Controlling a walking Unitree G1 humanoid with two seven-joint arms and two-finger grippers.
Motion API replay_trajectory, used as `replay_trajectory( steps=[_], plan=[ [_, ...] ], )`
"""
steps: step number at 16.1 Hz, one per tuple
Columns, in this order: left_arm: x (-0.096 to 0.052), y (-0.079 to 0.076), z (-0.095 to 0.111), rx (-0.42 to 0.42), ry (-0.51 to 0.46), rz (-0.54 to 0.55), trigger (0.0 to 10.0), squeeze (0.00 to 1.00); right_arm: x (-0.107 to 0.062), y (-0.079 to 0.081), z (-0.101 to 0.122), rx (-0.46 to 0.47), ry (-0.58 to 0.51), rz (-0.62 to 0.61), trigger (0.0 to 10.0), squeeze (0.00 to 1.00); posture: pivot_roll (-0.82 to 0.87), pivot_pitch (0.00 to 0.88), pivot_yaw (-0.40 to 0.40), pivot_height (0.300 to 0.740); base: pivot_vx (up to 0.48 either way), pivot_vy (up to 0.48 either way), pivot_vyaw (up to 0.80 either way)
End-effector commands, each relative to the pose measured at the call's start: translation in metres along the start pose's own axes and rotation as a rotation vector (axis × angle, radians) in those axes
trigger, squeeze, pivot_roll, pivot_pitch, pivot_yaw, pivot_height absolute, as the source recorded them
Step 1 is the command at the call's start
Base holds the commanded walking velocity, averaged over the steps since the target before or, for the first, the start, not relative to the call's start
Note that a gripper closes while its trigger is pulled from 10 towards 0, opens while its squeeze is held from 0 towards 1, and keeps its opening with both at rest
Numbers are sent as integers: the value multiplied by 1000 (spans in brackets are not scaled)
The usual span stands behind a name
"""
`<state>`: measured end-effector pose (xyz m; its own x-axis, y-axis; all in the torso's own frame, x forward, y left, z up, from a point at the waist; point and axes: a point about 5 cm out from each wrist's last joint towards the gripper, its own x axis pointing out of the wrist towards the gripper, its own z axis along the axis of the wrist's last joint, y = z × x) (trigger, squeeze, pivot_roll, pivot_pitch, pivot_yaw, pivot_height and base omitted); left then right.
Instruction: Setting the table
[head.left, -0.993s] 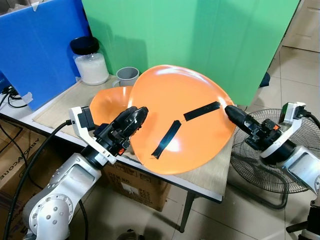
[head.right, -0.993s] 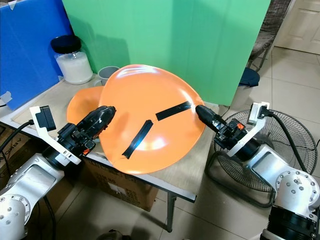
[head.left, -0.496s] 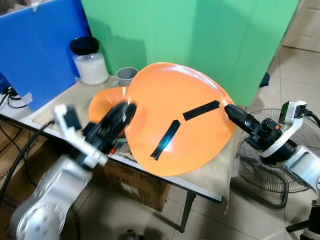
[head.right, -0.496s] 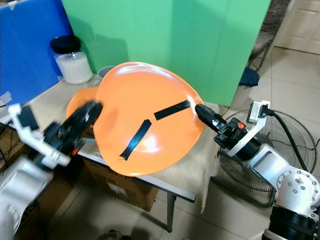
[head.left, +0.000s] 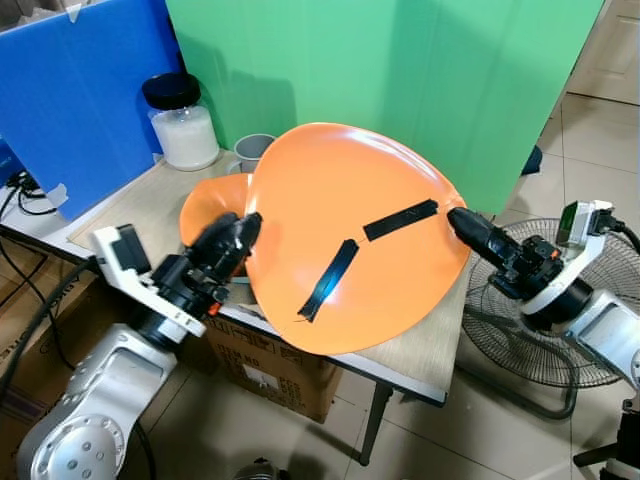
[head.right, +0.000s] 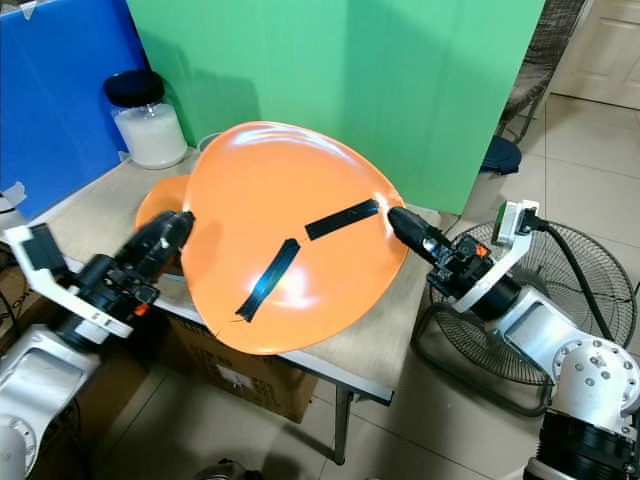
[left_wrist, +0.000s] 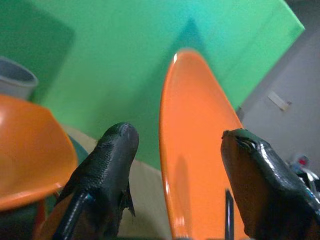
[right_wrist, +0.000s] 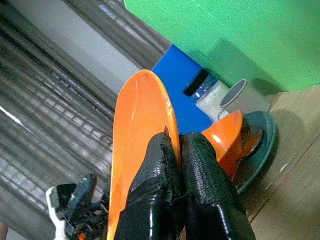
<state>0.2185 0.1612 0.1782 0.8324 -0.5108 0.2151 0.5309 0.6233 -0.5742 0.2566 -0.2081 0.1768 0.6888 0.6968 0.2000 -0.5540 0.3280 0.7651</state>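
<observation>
A large orange plate with two strips of black tape stands tilted on edge above the table. My right gripper is shut on its right rim; in the right wrist view the fingers pinch the plate. My left gripper is at the plate's left rim, open. In the left wrist view its fingers stand apart on either side of the plate's edge. A smaller orange bowl lies behind on a dark plate.
A grey cup and a black-lidded jar stand at the table's back, before blue and green boards. A floor fan stands to the table's right, and a cardboard box sits under it.
My left gripper drew back left, and now sits at about the same height at the plate's left rim. The plate has stayed in my right gripper, shifted slightly left.
</observation>
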Motion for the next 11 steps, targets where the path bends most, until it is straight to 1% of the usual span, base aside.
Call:
replay_trajectory(
  steps=[1, 2, 3, 4, 5, 6, 7, 8, 9, 10, 11],
  plan=[
    [3, -1, -6, -11, 49, -30, 10000, 1000, 3, 9, 3, -15, -15, 68, 0, 0, -26, 0, 63, 740, 0, 0, 0],
    [4, 0, -7, -21, 64, -26, 10000, 1000, 4, 10, 2, -14, -15, 71, 0, 0, -28, 0, 69, 740, 0, 0, 0],
    [7, 3, -9, -36, 81, -25, 10000, 816, 4, 11, 0, -11, -13, 80, 0, 0, -32, 0, 79, 740, 0, 0, 0],
    [7, 3, -9, -36, 81, -25, 10000, 816, 4, 11, 0, -11, -13, 80, 0, 0, -32, 0, 79, 740, 0, 0, 0],
    [10, 4, -8, -48, 80, -37, 10000, 537, 5, 12, -4, -7, -8, 88, 0, 0, -34, 0, 85, 740, 0, 0, 0],
    [11, 2, -7, -60, 74, -54, 10000, 75, 5, 12, -6, -4, -6, 91, 0, 0, -36, 0, 94, 740, 0, 0, 0],
    [12, 1, -6, -69, 71, -66, 8784, 0, 5, 12, -8, -2, -4, 93, 0, 0, -36, 0, 94, 740, 0, 0, 0],
    [12, 0, -4, -90, 68, -83, 3020, 0, 6, 12, -12, 4, 0, 101, 0, 0, -36, 0, 106, 740, 0, 0, 0],
    [12, 0, -4, -93, 69, -86, 3020, 0, 6, 12, -13, 6, 2, 104, 0, 0, -35, 0, 107, 740, 0, 0, 0],
    [12, -1, -5, -104, 77, -93, 588, 0, 6, 12, -15, 7, 8, 110, 0, 0, -34, 0, 111, 740, 0, 0, 0],
    [12, -2, -5, -109, 79, -98, 0, 0, 6, 12, -16, 7, 10, 112, 0, 0, -33, 0, 112, 740, 0, 0, 0]
  ],
)
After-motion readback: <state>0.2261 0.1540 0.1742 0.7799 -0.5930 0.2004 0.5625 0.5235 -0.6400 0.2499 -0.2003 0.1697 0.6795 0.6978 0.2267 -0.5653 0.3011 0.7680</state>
